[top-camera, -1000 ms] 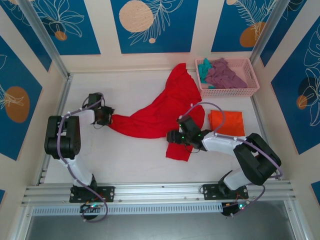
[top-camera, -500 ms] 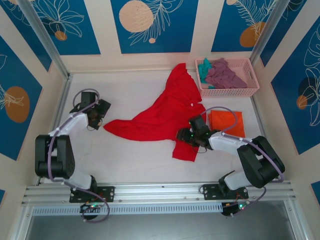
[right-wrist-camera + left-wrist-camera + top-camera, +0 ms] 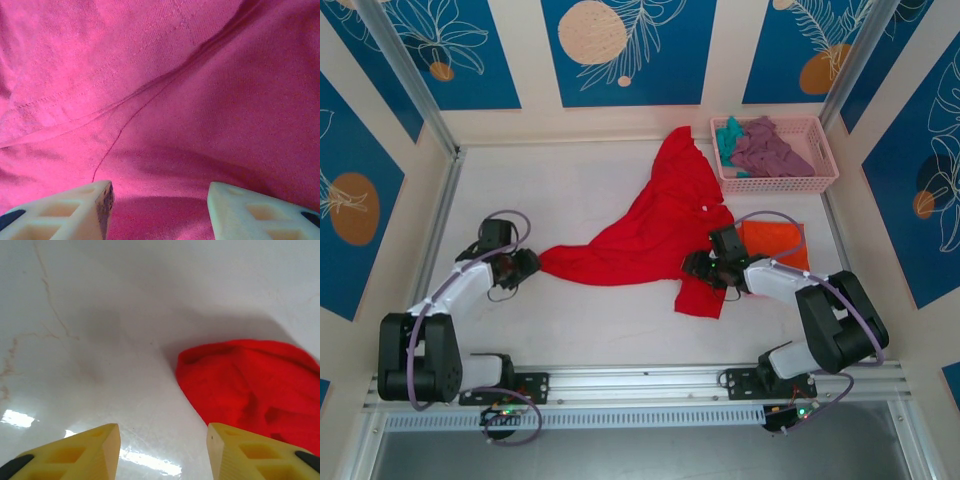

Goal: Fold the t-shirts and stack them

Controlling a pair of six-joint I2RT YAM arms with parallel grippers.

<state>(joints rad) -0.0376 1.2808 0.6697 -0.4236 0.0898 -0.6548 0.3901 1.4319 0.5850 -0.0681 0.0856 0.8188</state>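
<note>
On the table [image 3: 580, 320], red t-shirt [image 3: 650, 225] runs near-left to far-right.

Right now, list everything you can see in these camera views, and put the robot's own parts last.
red t-shirt: one, bright red, spread crumpled across the middle of the table
orange t-shirt: one, orange, folded flat on the table's right side
purple t-shirt: one, mauve, bunched in the basket
teal t-shirt: one, teal, at the basket's left end
basket: one, pink, far right corner
table: one, white
left end effector: one, yellow fingers, open beside the red t-shirt's left tip
right end effector: one, pale fingers, open over the red t-shirt
</note>
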